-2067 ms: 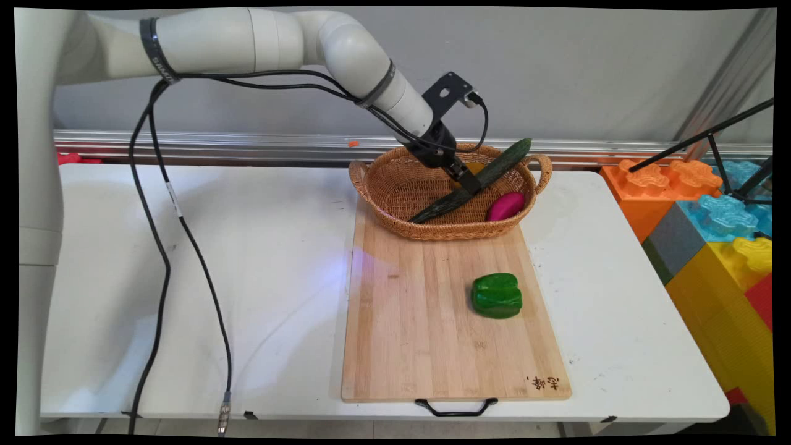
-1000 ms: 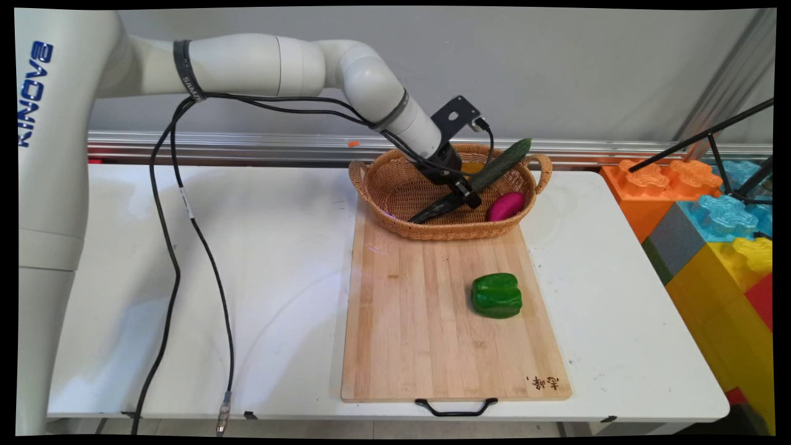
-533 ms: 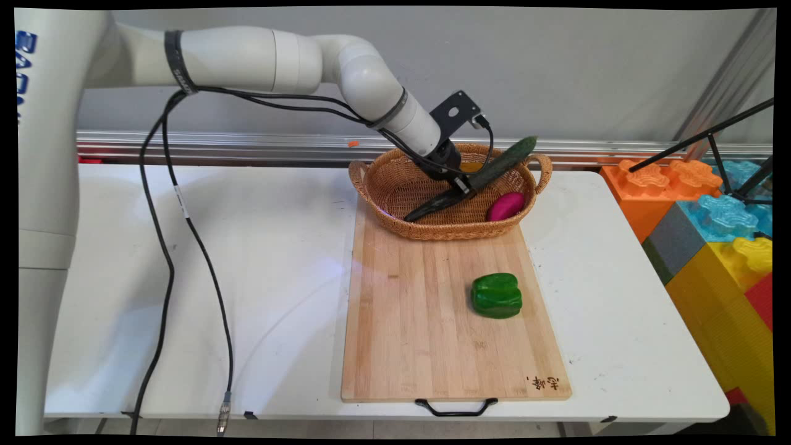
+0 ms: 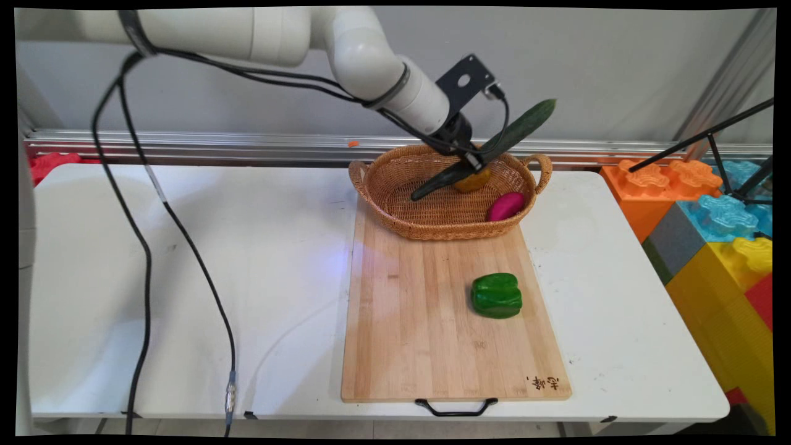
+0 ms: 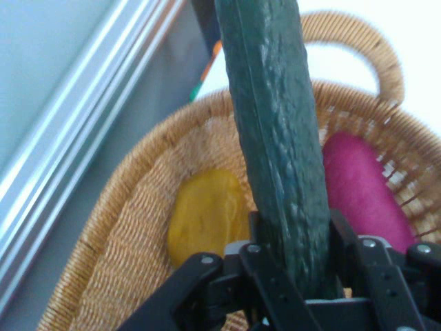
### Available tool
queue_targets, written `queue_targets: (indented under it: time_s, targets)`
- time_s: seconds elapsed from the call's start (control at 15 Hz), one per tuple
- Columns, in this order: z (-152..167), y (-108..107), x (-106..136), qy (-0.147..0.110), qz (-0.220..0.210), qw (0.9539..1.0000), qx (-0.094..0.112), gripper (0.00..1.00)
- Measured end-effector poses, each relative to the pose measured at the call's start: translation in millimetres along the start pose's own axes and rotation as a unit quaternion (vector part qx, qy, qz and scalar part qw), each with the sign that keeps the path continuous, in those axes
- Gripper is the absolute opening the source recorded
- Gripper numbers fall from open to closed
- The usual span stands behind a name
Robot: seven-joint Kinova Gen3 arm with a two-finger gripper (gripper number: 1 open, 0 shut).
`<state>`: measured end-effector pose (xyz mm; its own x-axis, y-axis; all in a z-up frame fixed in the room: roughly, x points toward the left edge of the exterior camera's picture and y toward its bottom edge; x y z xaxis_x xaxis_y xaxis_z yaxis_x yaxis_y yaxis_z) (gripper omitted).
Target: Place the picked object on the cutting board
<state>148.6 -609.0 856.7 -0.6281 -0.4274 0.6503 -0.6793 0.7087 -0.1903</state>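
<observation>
Now the gripper [image 4: 474, 162] — clamped on the cucumber [image 4: 494, 148] — has lifted it above the basket [image 4: 395, 185]

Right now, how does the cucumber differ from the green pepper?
The cucumber is long, slim and dark green; the green pepper is short, blocky and brighter. The cucumber hangs tilted above the basket, clamped in the claw; the pepper lies free on the cutting board. Both are green vegetables.

Woven wicker basket [image 4: 395, 191] — bumpy-skinned cucumber [image 5: 275, 138].
</observation>
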Motion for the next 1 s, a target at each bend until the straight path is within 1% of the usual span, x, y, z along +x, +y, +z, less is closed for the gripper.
queue_targets:
  time_s: [0.13,0.27,0.4,0.53,0.67,0.73,0.8,0.93,1.0]
  targets:
    - [-20,14,10,0.009,0.011,0.9999,0.002,0.0]
    - [-40,31,16,0.013,0.028,0.9995,-0.005,0.0]
    - [-58,50,14,0.005,0.052,0.9984,-0.023,0.0]
    - [-75,69,7,-0.007,0.075,0.996,-0.049,0.0]
    - [-92,90,-1,-0.016,0.102,0.9913,-0.082,0.0]
    - [-97,96,-4,-0.018,0.111,0.9894,-0.092,0.0]
    - [-106,107,-8,-0.021,0.126,0.986,-0.108,0.0]
    - [-114,118,-15,-0.026,0.144,0.9811,-0.127,0.0]
    - [-120,127,-21,-0.031,0.159,0.9767,-0.141,0.0]
